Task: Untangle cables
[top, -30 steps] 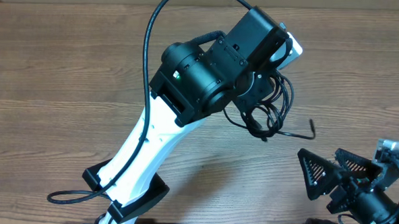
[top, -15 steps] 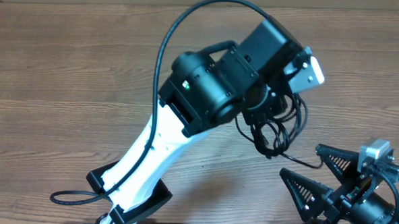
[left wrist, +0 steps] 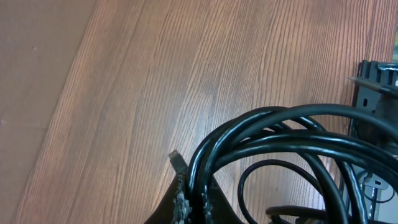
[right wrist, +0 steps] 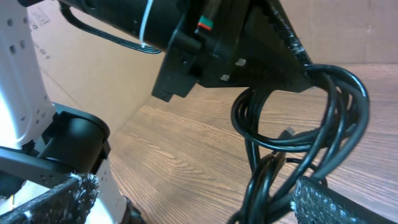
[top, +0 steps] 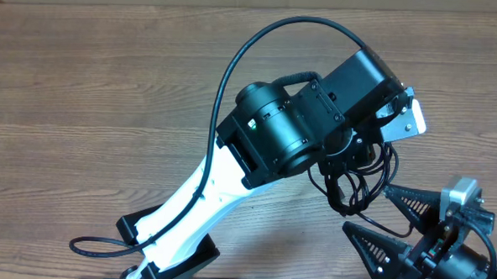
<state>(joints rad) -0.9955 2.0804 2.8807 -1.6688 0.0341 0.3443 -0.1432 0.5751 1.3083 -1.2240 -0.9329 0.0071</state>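
Note:
The cables (top: 360, 180) are a bundle of thin black loops hanging off the table from my left gripper (top: 368, 145), which is shut on them. In the left wrist view the cables (left wrist: 280, 134) curve out from between the closed fingertips (left wrist: 193, 202). My right gripper (top: 396, 220) is open, its two fingers spread just below and to the right of the bundle. In the right wrist view the cables (right wrist: 292, 124) dangle between its fingers (right wrist: 199, 202), next to the right finger pad; I cannot tell if they touch.
The brown wooden table (top: 91, 90) fills the view. My left arm's white link (top: 195, 204) and its thick black arm cable (top: 235, 63) cross the middle. A cardboard wall (right wrist: 74, 68) stands behind the table.
My left gripper has carried the bundle rightward and toward the front. My right gripper has moved left and turned, so its open fingers now sit just under the hanging loops.

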